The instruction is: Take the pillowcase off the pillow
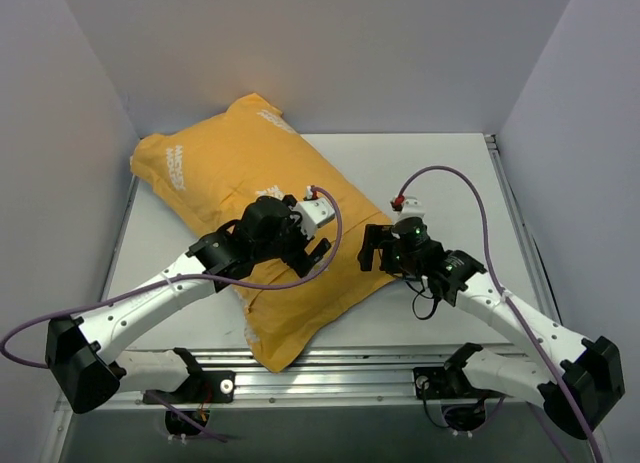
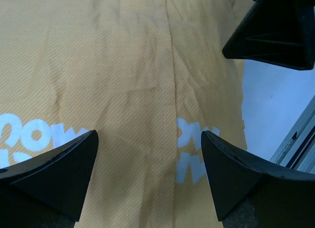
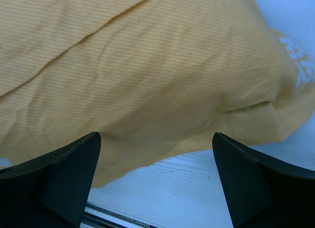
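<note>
The pillowcase [image 1: 230, 183] lies orange-yellow face up with white lettering, diagonally across the table from the back left to the near edge. It is full and plump; the white pillow inside is hidden. My left gripper [image 1: 312, 251] hovers open over its right-middle part. In the left wrist view, the left gripper [image 2: 149, 135] straddles a stitched seam of the pillowcase [image 2: 123, 80] without holding it. My right gripper [image 1: 373, 246] is open at the pillowcase's right edge. In the right wrist view, the right gripper [image 3: 156, 135] faces the hem of the pillowcase [image 3: 147, 65] just above the table, empty.
The white table [image 1: 440, 173] is enclosed by grey walls at the back and sides. A metal rail [image 1: 340, 368] runs along the near edge. Purple cables [image 1: 455, 178] loop off both wrists. The other gripper's finger [image 2: 275, 31] shows at the top right of the left wrist view.
</note>
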You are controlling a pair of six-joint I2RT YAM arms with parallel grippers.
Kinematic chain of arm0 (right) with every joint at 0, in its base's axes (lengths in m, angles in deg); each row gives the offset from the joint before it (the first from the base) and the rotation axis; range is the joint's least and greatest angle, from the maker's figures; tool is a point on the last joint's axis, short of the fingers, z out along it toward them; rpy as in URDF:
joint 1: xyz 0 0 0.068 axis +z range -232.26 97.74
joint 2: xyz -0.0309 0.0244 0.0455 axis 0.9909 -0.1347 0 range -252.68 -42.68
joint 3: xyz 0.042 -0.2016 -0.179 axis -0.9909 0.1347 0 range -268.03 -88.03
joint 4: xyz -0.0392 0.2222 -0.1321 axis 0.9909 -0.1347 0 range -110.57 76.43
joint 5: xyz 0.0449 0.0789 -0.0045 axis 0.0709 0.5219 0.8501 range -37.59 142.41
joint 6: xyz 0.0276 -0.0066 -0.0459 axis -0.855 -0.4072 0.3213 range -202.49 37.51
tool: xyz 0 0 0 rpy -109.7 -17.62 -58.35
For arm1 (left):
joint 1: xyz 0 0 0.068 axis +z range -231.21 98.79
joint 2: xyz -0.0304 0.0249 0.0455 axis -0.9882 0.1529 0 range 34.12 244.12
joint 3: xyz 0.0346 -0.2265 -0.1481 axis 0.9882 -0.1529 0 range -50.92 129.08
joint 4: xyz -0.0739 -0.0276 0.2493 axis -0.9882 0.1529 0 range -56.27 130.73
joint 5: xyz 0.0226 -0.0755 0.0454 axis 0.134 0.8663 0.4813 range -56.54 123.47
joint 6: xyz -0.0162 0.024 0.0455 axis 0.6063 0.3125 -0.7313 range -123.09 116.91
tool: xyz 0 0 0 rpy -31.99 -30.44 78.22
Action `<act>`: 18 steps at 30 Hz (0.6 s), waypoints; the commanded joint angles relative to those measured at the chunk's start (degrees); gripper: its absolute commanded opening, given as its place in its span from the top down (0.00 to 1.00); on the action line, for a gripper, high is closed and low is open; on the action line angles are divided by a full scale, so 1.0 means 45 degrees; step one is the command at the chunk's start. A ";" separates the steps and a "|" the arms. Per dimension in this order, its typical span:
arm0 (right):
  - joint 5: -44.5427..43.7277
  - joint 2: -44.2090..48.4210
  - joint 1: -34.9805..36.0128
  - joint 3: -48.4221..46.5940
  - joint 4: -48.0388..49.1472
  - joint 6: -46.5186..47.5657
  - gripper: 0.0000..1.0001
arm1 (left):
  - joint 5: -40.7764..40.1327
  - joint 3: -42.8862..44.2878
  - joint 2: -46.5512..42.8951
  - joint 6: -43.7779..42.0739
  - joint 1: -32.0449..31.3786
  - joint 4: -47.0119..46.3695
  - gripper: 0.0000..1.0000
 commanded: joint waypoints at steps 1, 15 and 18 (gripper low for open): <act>0.0007 -0.0558 -0.0333 0.0213 0.1117 -0.0039 0.09 | 0.0531 0.0930 0.0212 -0.1045 -0.0249 0.0102 0.06; 0.0475 -0.3840 -0.3049 -0.0839 0.3524 0.1056 0.10 | -0.1403 0.1615 0.1970 -0.2764 -0.0758 -0.0170 0.06; 0.0689 -0.4056 -0.3264 -0.1016 0.3562 0.1077 0.10 | -0.2026 0.1693 0.2340 -0.2921 -0.0777 -0.0443 0.06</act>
